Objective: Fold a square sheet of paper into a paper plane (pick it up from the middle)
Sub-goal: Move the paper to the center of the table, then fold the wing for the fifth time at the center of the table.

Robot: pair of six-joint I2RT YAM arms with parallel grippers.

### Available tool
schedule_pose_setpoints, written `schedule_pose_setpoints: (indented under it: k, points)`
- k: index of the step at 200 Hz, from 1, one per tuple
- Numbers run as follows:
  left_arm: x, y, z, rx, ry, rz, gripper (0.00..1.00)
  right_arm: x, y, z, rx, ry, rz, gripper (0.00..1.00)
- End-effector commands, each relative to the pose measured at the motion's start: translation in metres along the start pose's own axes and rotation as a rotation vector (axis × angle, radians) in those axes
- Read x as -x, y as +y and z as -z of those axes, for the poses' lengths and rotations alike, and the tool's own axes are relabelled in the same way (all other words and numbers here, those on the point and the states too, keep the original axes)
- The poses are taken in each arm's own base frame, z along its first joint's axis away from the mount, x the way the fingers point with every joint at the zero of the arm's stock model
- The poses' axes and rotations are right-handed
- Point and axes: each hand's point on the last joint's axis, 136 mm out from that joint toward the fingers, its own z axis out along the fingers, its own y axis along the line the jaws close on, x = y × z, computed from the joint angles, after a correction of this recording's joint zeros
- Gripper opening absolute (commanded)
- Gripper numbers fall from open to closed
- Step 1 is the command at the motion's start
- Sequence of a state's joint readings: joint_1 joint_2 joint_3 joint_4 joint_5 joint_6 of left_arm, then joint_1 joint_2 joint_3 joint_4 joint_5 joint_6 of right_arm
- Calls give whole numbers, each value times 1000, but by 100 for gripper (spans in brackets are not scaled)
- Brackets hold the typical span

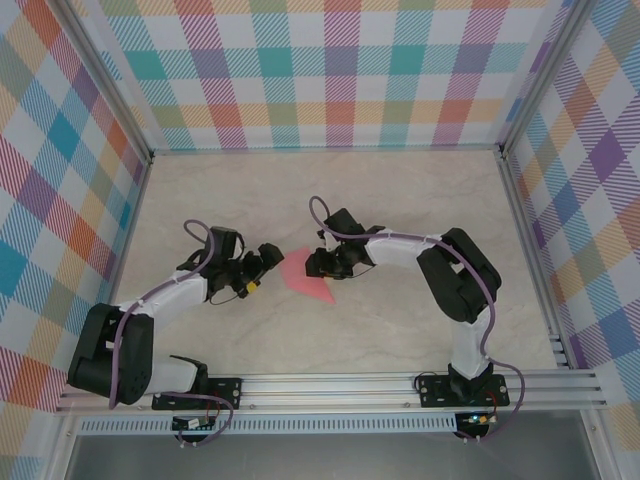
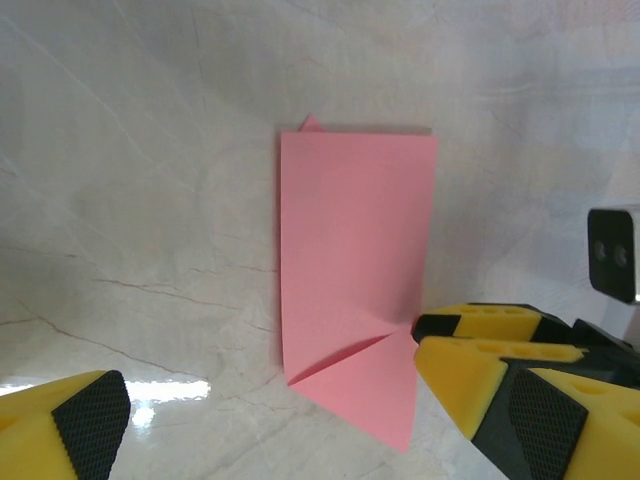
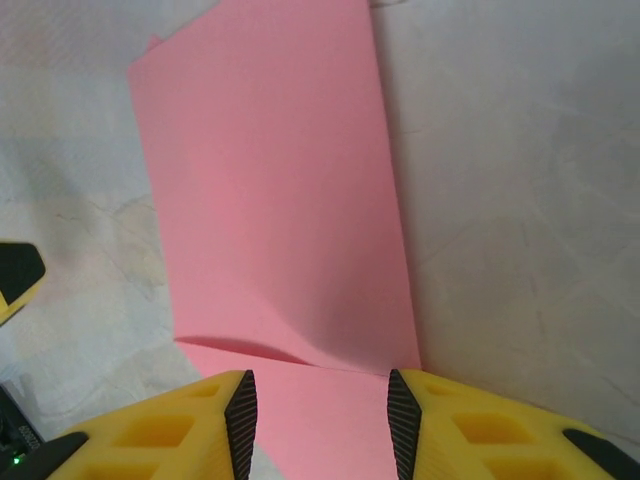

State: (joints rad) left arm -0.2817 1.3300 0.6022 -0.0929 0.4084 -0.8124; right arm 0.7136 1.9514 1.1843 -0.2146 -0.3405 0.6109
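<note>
- Top view: the sheet of paper (image 1: 300, 275) lies flat around the middle of the worktop (image 1: 400, 200), well clear of all four edges. The left gripper (image 1: 268, 262) sits just beside it on one side and the right gripper (image 1: 316, 265) is over its other side. The pink outline is no longer a square; one end runs to a point.
- Left wrist view: the sheet of paper (image 2: 355, 250) shows as a long rectangle, so I judge it is already folded in half. One corner at the nearer end is turned in, making a small triangular flap with a visible crease. A tiny tip pokes out past the far edge, so the layers are not quite aligned. The left gripper (image 2: 318, 400) has its fingers wide apart and holds nothing. The right gripper (image 2: 430, 340) meets the paper's edge right by the flap.
- Right wrist view: the right gripper (image 3: 320, 420) has its fingers apart, with the sheet of paper (image 3: 270, 200) showing between them; they do not appear clamped on it. The crease just ahead of them is soft and slightly lifted, so it likely needs pressing.
- Progress, as I judge it: about midway. The half fold and both corner folds are done. Only the wing folds are left, and nothing yet resembles a plane.
</note>
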Motion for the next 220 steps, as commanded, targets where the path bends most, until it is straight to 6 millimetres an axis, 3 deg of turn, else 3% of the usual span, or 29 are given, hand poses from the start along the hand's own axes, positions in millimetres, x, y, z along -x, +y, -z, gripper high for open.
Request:
schedule_pose_setpoints:
  k: [1,39,143,181,220]
  points:
    - [-16,-5,-8,-44,54,22,99,-6,-5,-8,32,33,-28,41]
    - [-31,-13,-17,-81,101,37,89,-7,-11,-9,52,41,-57,40]
    - [-52,-28,-52,-122,199,53,47,-10,-22,-9,64,50,-96,38]
    - [-53,-32,-55,-130,207,42,33,-8,-20,-7,81,40,-92,38]
    - [-53,-32,-57,-130,210,35,18,3,-4,3,133,-8,-32,42]
